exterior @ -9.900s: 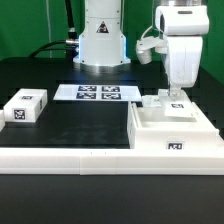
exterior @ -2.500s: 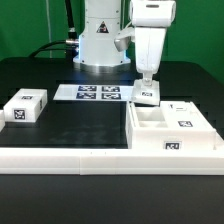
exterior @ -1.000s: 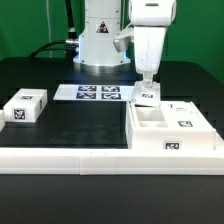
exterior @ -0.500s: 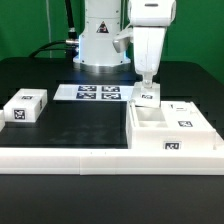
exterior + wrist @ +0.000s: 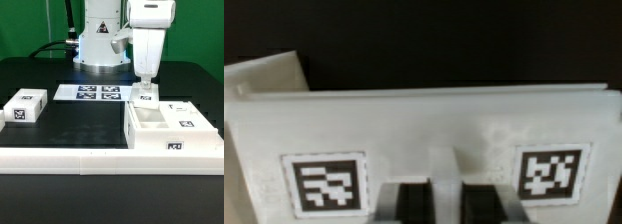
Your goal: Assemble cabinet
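The cabinet (image 5: 150,142) is a large open white box with marker tags, at the exterior view's right, against the front rail. My gripper (image 5: 146,86) points straight down over its back left corner, shut on a small white tagged block (image 5: 148,97) that sits at the cabinet's back rim. In the wrist view the block (image 5: 420,125) fills the frame with two tags, and my gripper (image 5: 450,203) pinches a thin ridge on it. A tagged white piece (image 5: 186,118) lies in the cabinet's right side.
Another small white tagged block (image 5: 25,107) lies at the exterior view's left. The marker board (image 5: 98,93) lies flat behind the black mat. A long low white rail (image 5: 80,158) runs along the front. The robot base (image 5: 98,40) stands at the back.
My gripper has moved from the cabinet's right side to its back left corner. Over the last second it has lowered the block slightly toward the rim.
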Tool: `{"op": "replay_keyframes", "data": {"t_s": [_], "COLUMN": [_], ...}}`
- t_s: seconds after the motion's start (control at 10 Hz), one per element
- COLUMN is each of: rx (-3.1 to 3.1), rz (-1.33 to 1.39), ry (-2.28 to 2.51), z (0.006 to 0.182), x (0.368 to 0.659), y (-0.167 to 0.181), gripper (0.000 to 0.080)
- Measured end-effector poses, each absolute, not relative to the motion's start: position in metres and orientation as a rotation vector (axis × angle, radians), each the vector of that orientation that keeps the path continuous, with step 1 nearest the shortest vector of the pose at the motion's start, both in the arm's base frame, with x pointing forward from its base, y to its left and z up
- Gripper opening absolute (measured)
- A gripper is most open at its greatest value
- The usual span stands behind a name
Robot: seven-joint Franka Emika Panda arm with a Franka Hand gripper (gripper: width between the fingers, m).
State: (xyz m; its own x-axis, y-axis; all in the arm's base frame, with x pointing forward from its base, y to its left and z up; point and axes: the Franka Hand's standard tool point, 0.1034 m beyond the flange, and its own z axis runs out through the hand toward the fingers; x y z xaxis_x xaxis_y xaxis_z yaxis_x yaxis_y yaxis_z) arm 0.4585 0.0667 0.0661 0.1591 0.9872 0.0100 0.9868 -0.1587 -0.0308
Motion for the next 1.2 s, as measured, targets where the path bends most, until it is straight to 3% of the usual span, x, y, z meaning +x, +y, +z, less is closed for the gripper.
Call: {"op": "replay_keyframes", "data": {"t_s": [0.6,1.2], "rx": [-2.315,-2.252], "rz": [0.012,-0.045], "ry": [-2.08,-2.162], "z": [0.066,0.066], "x": [0.464,0.504], "y": [0.066,0.06], "gripper": [0.0068,0.0068]}}
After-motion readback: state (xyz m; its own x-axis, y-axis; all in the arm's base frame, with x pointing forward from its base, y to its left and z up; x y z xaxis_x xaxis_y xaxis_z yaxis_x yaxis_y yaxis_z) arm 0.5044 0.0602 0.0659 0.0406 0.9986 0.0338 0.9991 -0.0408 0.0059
